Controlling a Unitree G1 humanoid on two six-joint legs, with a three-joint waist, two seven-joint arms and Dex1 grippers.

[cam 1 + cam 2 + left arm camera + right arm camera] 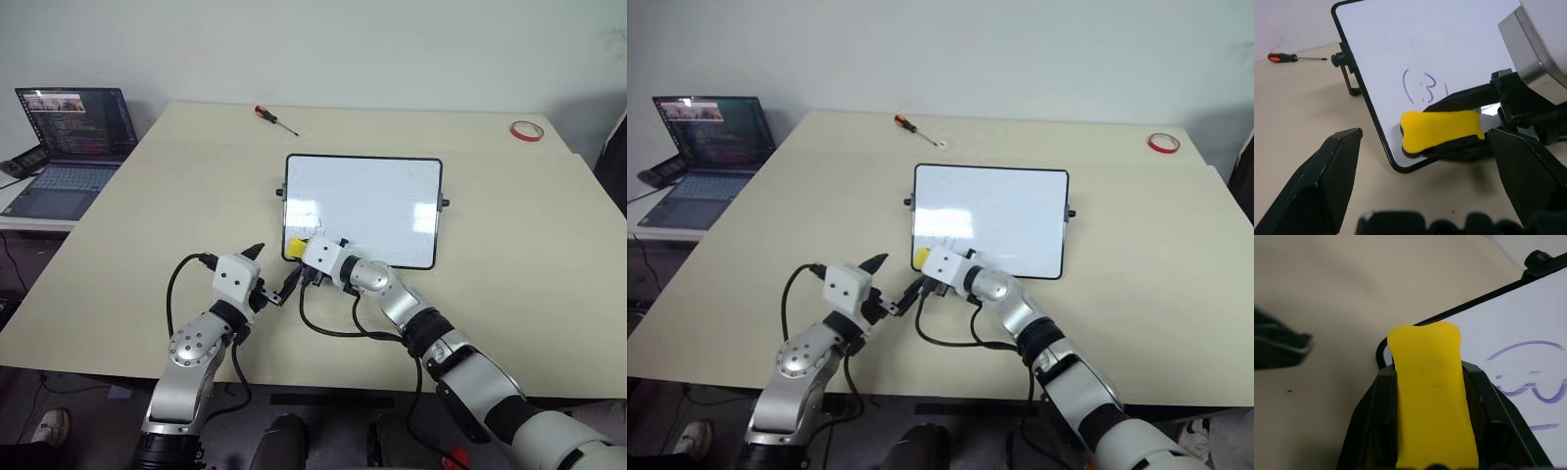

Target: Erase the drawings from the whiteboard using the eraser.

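The whiteboard (372, 201) lies in the middle of the table, tilted up on small black knobs. My right gripper (300, 251) is shut on the yellow eraser (294, 244), with black fingers (1374, 421) along both its long sides. The eraser's dark underside rests on the board's near left corner (1440, 129). Just beyond it is a faint, smeared blue drawing (1420, 90), a curved line around squiggles, also seen in the right wrist view (1533, 382). My left gripper (274, 269) stands open and empty over the table, just off that same corner.
An open laptop (73, 147) sits on a side desk at the far left. A red-handled screwdriver (276, 119) lies beyond the board and a red tape ring (526, 130) at the far right corner. Black cables (333, 328) loop beneath my wrists near the front edge.
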